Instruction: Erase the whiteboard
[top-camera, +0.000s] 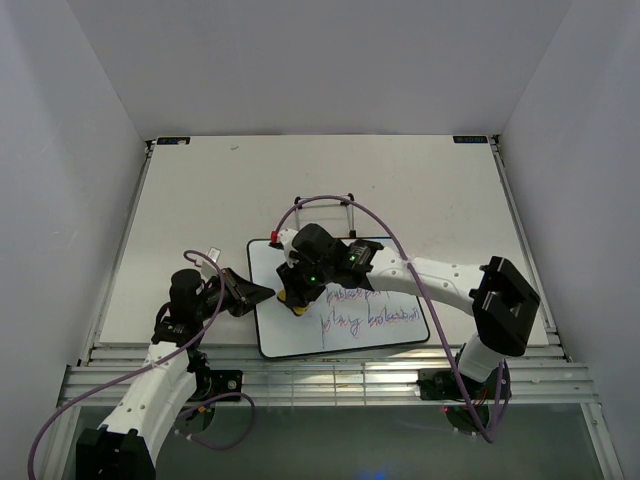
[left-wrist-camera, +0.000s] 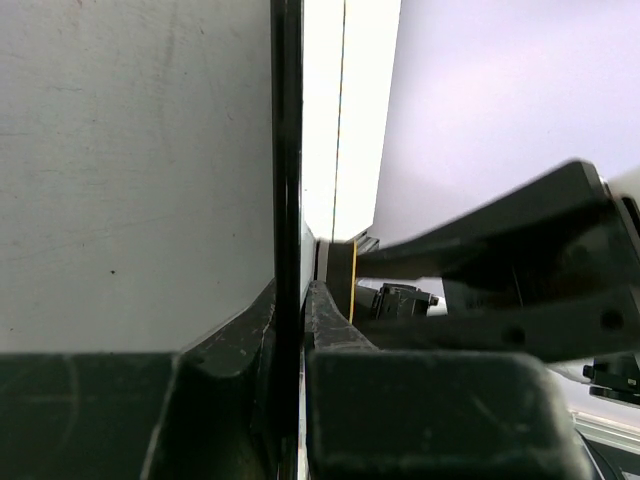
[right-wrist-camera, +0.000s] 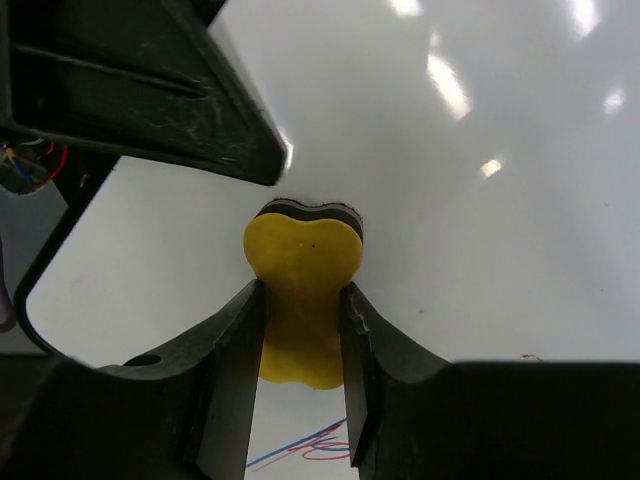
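Top external view, near edge first: the left gripper (top-camera: 250, 293) reaches in from the lower left and is clamped on the left rim of the whiteboard (top-camera: 290, 338); its wrist view shows the thin black frame (left-wrist-camera: 288, 200) pinched edge-on between the fingers. Just beyond, the right gripper (top-camera: 296, 298) comes across from the lower right, jaws closed tight on the eraser (right-wrist-camera: 302, 262), squeezing its yellow body at the waist, dark felt face down on the glossy surface. Board is held up off the table (top-camera: 200, 200), centre of frame, long axis running left to right. Upper-left part of the board looks wiped. Purple-blue handwriting (top-camera: 365, 318) remains toward the lower right, partly under the right forearm. So the writing lies right of and below the eraser, along the long axis. Right arm is the one on it; left arm only steadies. Next strokes probably sweep rightward. Farther back, a wire stand (top-camera: 325, 203) sits just past the board's far edge.
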